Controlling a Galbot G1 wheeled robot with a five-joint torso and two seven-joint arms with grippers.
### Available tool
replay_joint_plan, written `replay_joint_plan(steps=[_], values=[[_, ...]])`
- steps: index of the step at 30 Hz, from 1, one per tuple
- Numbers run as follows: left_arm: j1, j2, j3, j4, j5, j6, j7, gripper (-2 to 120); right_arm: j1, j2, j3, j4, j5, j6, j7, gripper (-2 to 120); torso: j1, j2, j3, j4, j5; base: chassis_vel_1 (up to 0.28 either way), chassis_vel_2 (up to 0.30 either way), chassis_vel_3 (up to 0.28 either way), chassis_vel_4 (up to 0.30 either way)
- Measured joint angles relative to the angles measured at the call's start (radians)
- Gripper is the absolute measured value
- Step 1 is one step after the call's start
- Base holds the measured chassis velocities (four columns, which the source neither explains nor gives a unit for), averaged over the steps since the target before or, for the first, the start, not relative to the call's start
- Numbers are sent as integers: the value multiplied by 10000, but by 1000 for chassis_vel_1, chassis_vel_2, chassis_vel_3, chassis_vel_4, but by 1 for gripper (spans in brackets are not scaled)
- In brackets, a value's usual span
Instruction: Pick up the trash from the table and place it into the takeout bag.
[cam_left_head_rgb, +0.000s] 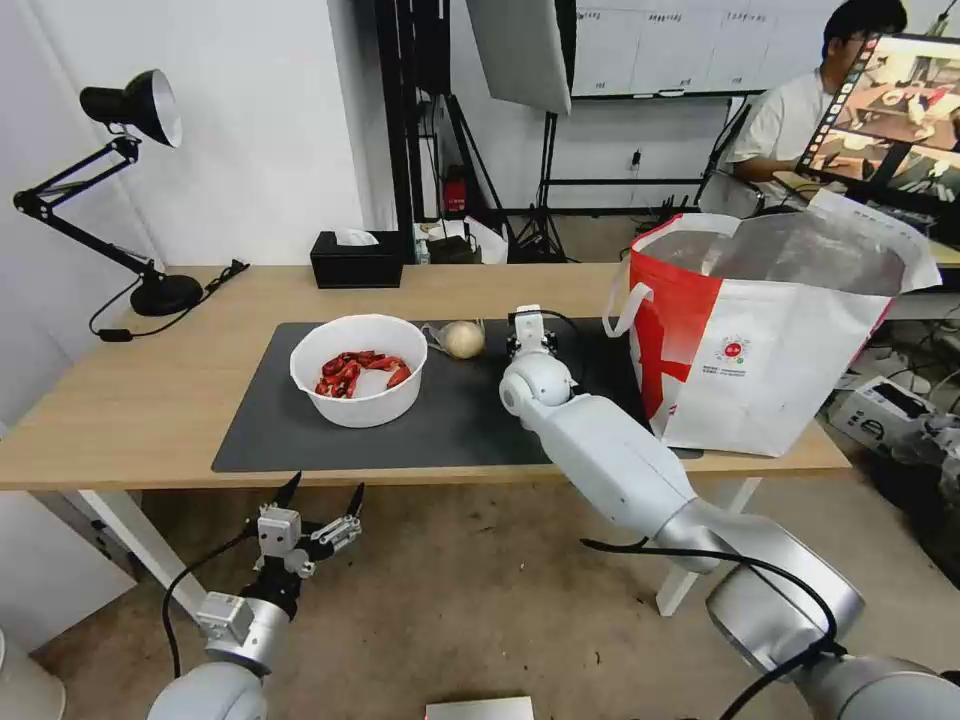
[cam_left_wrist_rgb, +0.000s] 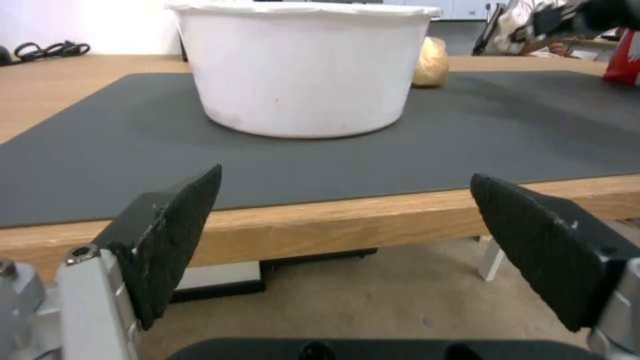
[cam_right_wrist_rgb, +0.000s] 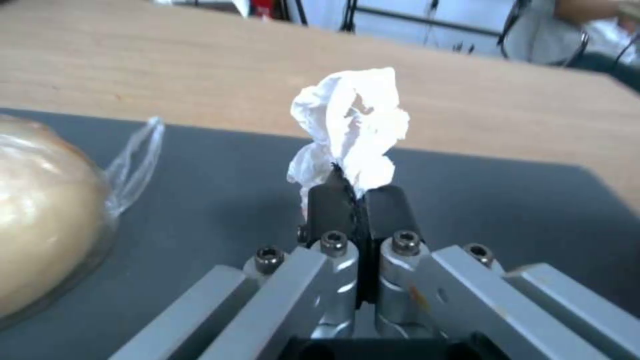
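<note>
Right pincer (cam_right_wrist_rgb: 351, 192) clamped on the crumpled tissue (cam_right_wrist_rgb: 352, 127), above the dark mat (cam_left_head_rgb: 460, 410) just beside the wrapped bun (cam_left_head_rgb: 463, 339), not yet carried to the takeout bag (cam_left_head_rgb: 770, 340) at the right end of the surface (cam_left_head_rgb: 120, 420). Left pincer (cam_left_wrist_rgb: 347, 250) spread wide, hanging off the near edge, facing the bowl of crayfish shells (cam_left_head_rgb: 358, 368). Probably early going: tissue lifted but undelivered, bun and bowl untouched on the mat. Bag's contents impossible to tell.
</note>
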Motion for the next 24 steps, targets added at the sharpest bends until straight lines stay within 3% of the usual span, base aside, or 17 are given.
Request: replay_joint_plan(steps=[5,24], values=[[33,-20,0,-24,14,-1,-1,100,-405,-781,-144,1632,-66,89,301,0,-1,0,-1,-1,0,0,0,0,0],[203,-81,-159,-87,39,-28,-9,100,-1062,-1772,-50,4183,-730,311,316,0,0,0,0,0,-1,0,0,0,0]])
